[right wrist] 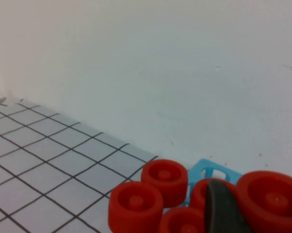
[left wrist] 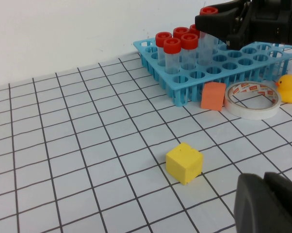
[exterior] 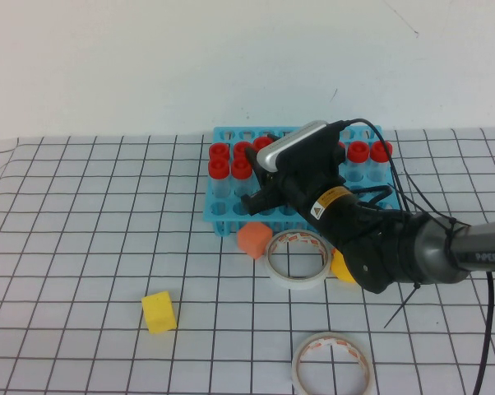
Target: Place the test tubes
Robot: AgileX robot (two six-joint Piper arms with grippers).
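Nearest, a white tape roll [exterior: 299,368] lies on the gridded counter [exterior: 83,247], the left hand [left wrist: 265,194] sits shut low off to its left, and the right hand [left wrist: 210,23] grips a red-capped clear test tube [left wrist: 208,10] above the blue plastic rack [exterior: 223,224], where any tilt could knock the neighbouring capped tubes [exterior: 219,152].

Table [exterior: 83,247] holds yellow cube [exterior: 159,312], orange cube [exterior: 253,240], duck [left wrist: 289,88], tape roll [left wrist: 250,110], nearer tape roll [exterior: 330,338].

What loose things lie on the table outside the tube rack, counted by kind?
Tape rolls: 2
Foam cubes: 2
Rubber duck: 1
Total: 5
Right gripper holds a test tube over the rack; left gripper low over the table.
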